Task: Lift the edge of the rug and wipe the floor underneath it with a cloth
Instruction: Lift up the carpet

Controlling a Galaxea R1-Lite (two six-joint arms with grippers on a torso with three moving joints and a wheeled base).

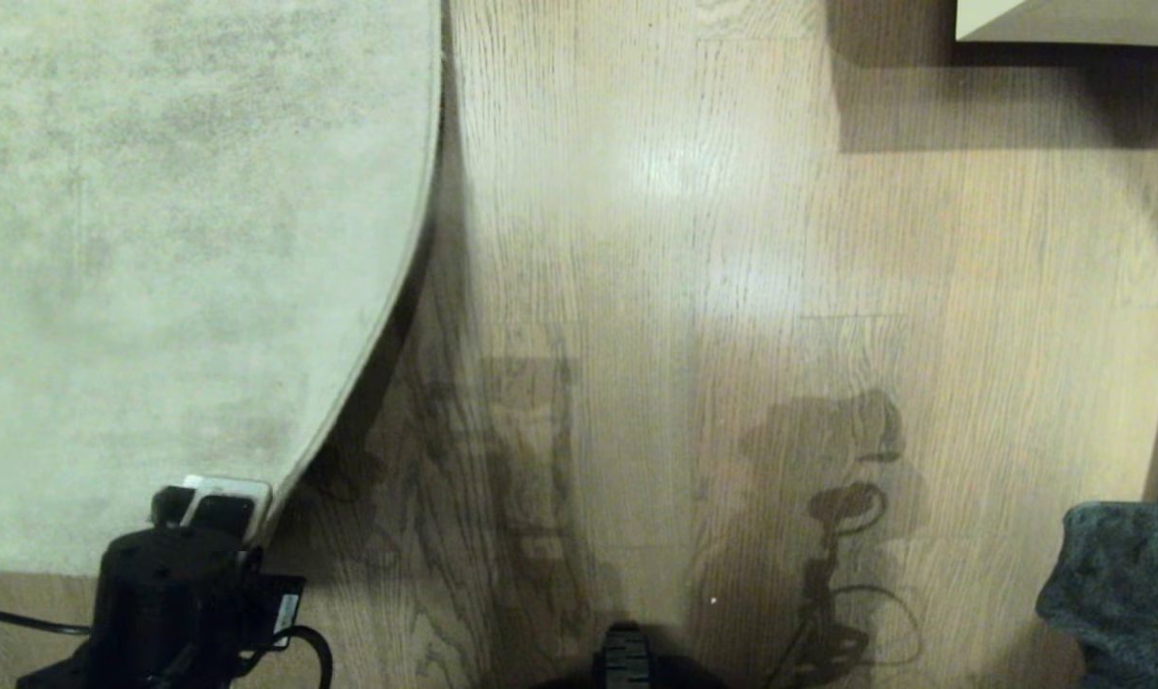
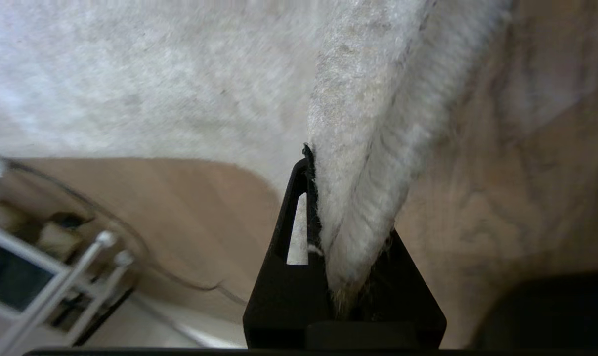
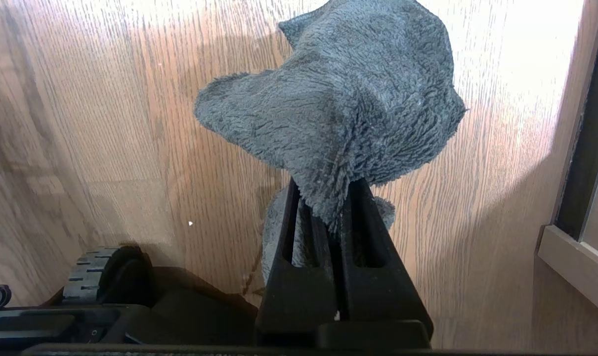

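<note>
The pale mottled rug [image 1: 158, 239] covers the left of the head view. Its near right corner is raised off the wood-plank floor [image 1: 656, 287], and a dark shadow runs under the curved edge. My left gripper [image 1: 217, 509] sits at that corner, shut on the rug's edge. In the left wrist view the rug [image 2: 368, 148] is pinched between the black fingers [image 2: 291, 222] of the left gripper [image 2: 343, 207]. The dark grey-teal fuzzy cloth [image 3: 338, 104] hangs from my right gripper [image 3: 328, 198], which is shut on it above the floor. The cloth [image 1: 1124, 588] shows at the head view's lower right.
A pale piece of furniture [image 1: 1067, 19] stands at the back right and casts a shadow. My base's wheel [image 1: 627, 660] shows at the front centre. A wooden frame [image 3: 576, 262] stands close beside the right gripper. A metal rack and a cable [image 2: 57, 277] lie near the left gripper.
</note>
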